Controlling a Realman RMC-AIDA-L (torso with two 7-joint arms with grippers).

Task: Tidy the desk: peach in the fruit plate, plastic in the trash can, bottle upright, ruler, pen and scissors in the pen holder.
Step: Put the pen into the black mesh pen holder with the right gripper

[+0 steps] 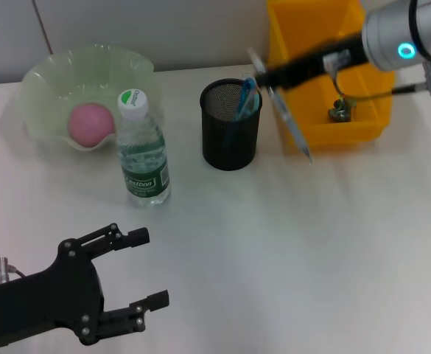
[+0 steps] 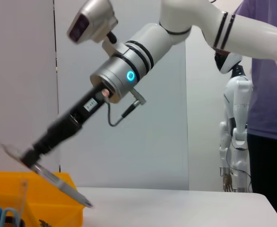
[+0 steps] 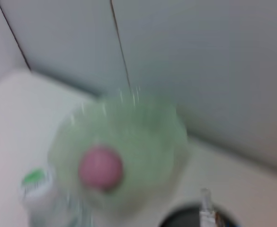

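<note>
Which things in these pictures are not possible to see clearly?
- Right gripper, head view: fingers blurred, so the grip on the pen is unclear.
- Pen holder: mesh wall hides most of its contents.
- Yellow trash can: the small item inside is too small to identify.

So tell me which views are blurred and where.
Head view: mostly sharp, but the pen in the right claw is motion-smeared. Left wrist view: mostly sharp, but the right claw and pen are motion-smeared. Right wrist view: blurred throughout, peach and fruit plate soft.
</note>
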